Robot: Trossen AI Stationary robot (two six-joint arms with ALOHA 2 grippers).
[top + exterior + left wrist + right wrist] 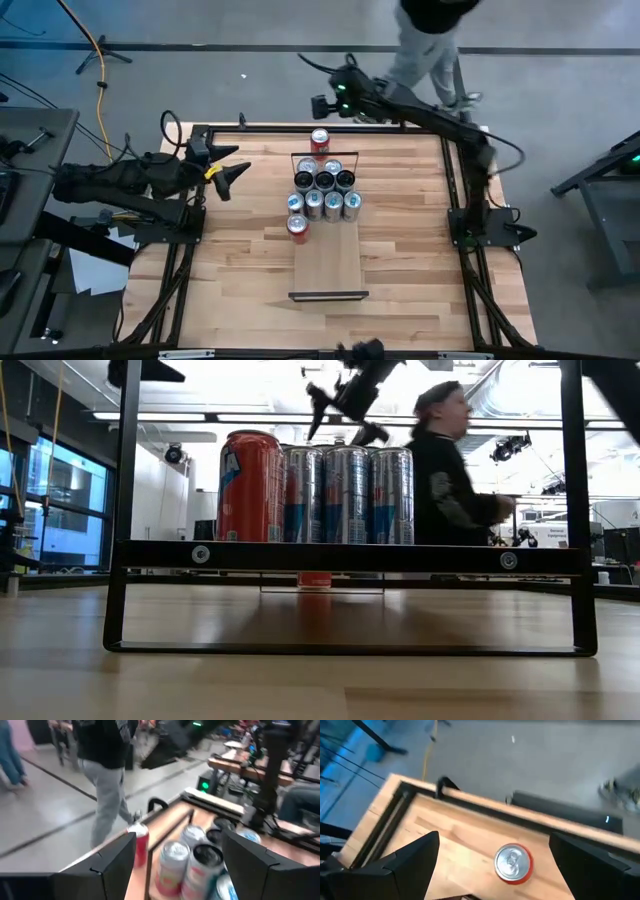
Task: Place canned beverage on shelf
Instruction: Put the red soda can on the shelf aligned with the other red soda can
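The right gripper (322,103) hangs spread apart above a red can (320,139) (beyond the shelf (328,262)). The left gripper (228,166) waits, also spread.

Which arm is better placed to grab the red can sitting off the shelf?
Right. Its open gripper hangs right above the red can beyond the shelf, while the left gripper waits off to the side.
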